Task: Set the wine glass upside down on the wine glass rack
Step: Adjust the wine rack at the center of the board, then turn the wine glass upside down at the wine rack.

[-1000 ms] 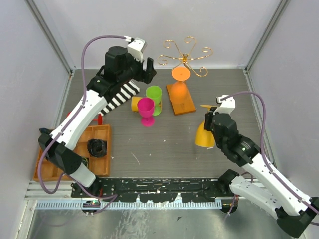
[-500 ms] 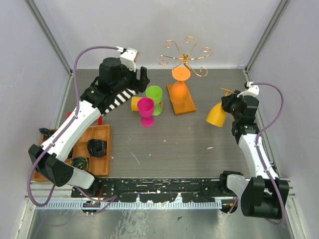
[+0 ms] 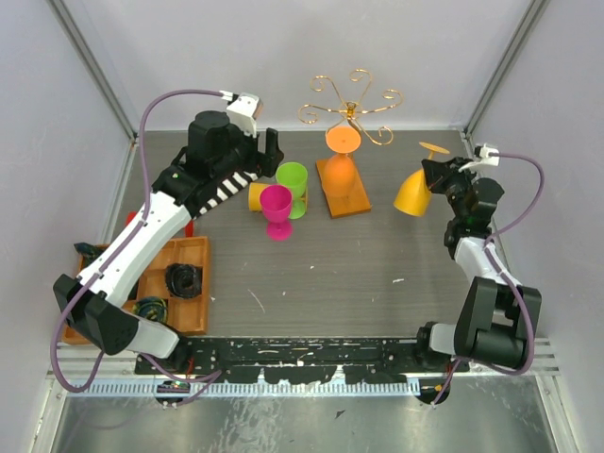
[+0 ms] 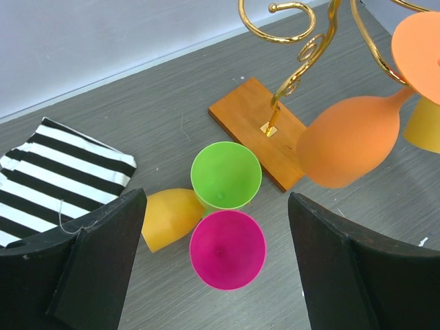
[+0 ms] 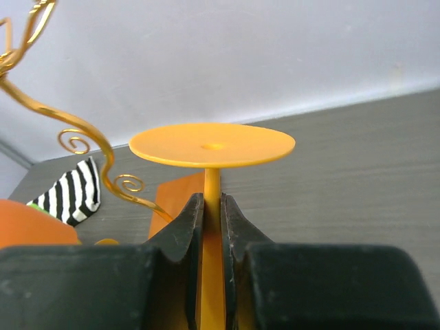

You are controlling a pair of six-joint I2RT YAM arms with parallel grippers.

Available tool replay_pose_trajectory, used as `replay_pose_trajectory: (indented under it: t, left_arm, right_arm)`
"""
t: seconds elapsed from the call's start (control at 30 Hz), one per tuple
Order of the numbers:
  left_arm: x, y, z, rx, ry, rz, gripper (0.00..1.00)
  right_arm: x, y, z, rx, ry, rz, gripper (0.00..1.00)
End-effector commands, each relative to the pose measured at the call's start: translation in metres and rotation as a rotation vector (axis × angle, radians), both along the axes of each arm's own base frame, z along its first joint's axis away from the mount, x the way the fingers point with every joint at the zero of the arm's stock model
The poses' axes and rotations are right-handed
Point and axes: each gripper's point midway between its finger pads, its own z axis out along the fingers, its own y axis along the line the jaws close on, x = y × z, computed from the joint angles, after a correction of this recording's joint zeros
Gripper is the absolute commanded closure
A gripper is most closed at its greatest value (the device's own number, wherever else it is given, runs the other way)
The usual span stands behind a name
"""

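Carrying the yellow wine glass (image 3: 413,193) toward the wine glass rack (image 3: 351,109), with the right gripper (image 5: 212,206) pinched almost closed on the stem a little below the foot. Held off the table, to the right of the rack and well apart from it, foot uppermost, bowl hanging down and leaning left in the top view.

Best done slowly. Pick a free curled arm on the rack's right side. Bring the stem level with that wire, foot above it and bowl below. Slide the stem in sideways through the open mouth of the curl rather than dropping from above. Level the glass first: flat-looking foot in the wrist view, yet, judging by the bowl's lean from above, probably a tilt worth correcting.

Steer clear of the orange glass (image 3: 341,168) already hanging at the front of the rack, over the wooden base (image 3: 354,200), to avoid swinging it or tipping the light stand. Loosen the pinch only after seating the foot on the wire.

Leave the left gripper (image 4: 216,240) hovering, spread wide and holding nothing, above the green glass (image 4: 225,175) and pink glass (image 4: 227,249), out of the path.
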Motion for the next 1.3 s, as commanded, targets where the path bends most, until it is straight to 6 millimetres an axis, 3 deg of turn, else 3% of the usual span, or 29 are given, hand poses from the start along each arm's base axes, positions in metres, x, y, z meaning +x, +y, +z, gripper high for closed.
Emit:
replay_pose_trajectory:
  t: [0.0,0.4,0.6,0.9,1.03,1.27]
  left_arm:
    - [-0.002,0.005,0.012,-0.019,-0.031,0.011,0.09]
    - [-0.001,0.008,0.004,0.009,-0.028,0.018,0.09]
    - [0.0,0.007,0.021,-0.051,-0.066,0.035,0.09]
    - [0.033,-0.015,0.064,-0.271,-0.061,0.104,0.12]
    - [0.055,-0.018,0.069,-0.307,-0.049,0.174,0.22]
    - [0.081,-0.037,0.06,-0.298,-0.008,0.165,0.24]
  right_arm:
    - [0.003,0.021,0.055,-0.158,-0.284,0.158,0.99]
    - [0.012,0.045,0.076,-0.225,-0.465,0.423,0.99]
    - [0.02,0.049,0.083,-0.208,-0.49,0.48,0.99]
    - [0.024,0.047,0.084,-0.201,-0.486,0.478,0.99]
    - [0.024,0.047,0.082,-0.181,-0.483,0.475,0.99]
    - [0.025,0.047,0.083,-0.192,-0.499,0.478,0.99]
